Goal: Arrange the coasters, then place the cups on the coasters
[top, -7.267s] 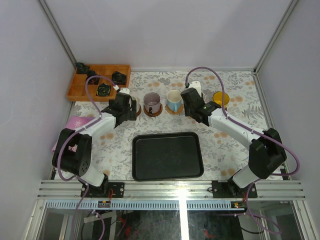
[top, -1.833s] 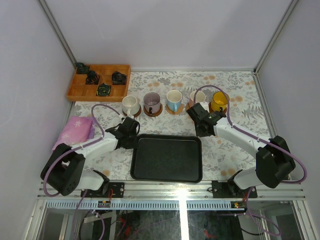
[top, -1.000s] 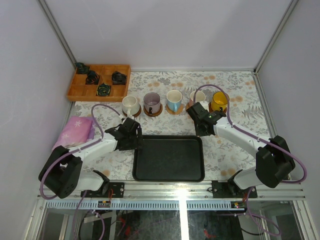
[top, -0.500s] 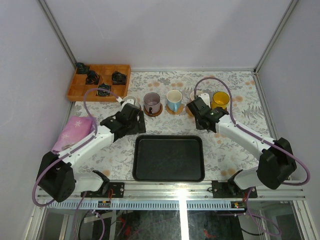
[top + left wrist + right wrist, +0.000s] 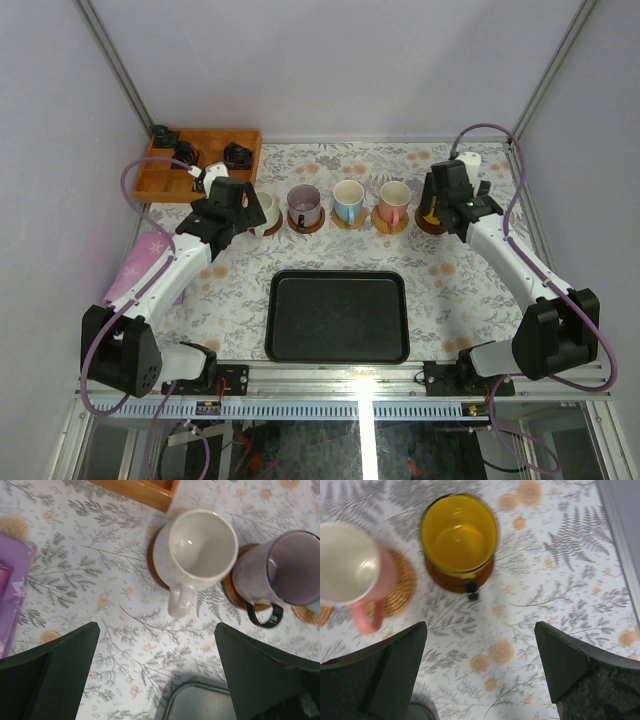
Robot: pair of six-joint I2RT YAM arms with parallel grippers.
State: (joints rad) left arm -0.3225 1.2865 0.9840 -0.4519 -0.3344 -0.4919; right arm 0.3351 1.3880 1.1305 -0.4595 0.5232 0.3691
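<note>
One floral table (image 5: 470,285) carries everything, with the black tray (image 5: 338,315) lying bare at its near side. The left gripper (image 5: 157,630) hangs above the cream cup (image 5: 200,550), its fingers spread wide and holding nothing. The right gripper (image 5: 480,625) hangs just as wide and empty near the yellow cup (image 5: 459,535). Those two cups end a row across the far half of the table, with the mauve cup (image 5: 292,567), blue cup (image 5: 349,202) and pink cup (image 5: 350,562) between them, each on a coaster. The task looks done, or nearly so.

The risk now lies in the way out. Cream and mauve stand almost touching, and the cream cup sits off-centre on its coaster (image 5: 156,575). A finger dropping or swinging low could catch a rim or handle and shove a cup off its disc or into its neighbour.
</note>
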